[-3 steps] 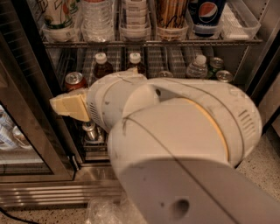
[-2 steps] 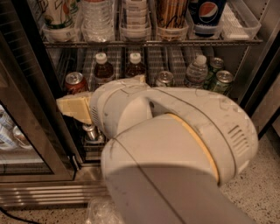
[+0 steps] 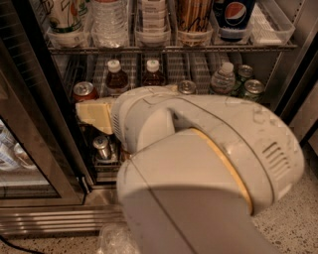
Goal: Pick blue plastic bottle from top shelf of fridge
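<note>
The fridge (image 3: 59,149) stands open in front of me, with wire shelves and clear trays. On the upper visible shelf (image 3: 169,48), a bottle with a white label and grey bands (image 3: 152,15) stands in a tray; only its lower part shows, so its cap is out of view. My gripper (image 3: 94,116) shows as a tan piece at the left end of my big white arm (image 3: 198,149). It sits in front of the lower shelf, well below that bottle. The arm hides much of the lower shelves.
On the upper shelf stand a green-and-white can (image 3: 64,17), a water bottle (image 3: 107,20), a brown striped container (image 3: 194,15), a dark blue Pepsi container (image 3: 233,15) and a clear tray (image 3: 271,25). Below are brown bottles (image 3: 115,77), a red can (image 3: 84,91), green cans (image 3: 253,88) and the glass door (image 3: 20,149).
My arm has shifted right and lower in view, uncovering a little more of the brown bottles and cans on the lower shelf. The tan gripper piece has moved slightly right.
</note>
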`<state>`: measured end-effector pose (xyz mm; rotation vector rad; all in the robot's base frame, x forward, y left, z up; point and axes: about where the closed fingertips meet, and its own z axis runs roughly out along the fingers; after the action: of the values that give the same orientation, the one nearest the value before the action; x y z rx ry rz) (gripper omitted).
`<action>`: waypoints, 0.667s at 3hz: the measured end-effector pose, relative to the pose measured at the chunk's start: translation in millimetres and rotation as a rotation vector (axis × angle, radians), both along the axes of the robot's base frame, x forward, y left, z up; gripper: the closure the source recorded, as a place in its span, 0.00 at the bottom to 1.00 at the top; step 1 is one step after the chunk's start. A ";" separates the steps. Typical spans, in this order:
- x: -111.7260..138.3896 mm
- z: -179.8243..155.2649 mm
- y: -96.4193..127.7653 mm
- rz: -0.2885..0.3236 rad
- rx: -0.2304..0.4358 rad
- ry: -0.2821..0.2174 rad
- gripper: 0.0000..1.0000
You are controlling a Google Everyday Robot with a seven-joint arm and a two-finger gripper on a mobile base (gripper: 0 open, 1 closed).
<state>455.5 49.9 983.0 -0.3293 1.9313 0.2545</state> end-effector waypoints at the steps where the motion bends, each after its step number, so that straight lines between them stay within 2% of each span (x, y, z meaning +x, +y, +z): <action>1: 0.0 0.0 0.0 0.000 0.000 0.000 0.00; 2: 0.0 0.0 0.0 0.000 0.000 0.000 0.00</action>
<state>455.5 49.9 983.0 -0.3293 1.9313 0.2545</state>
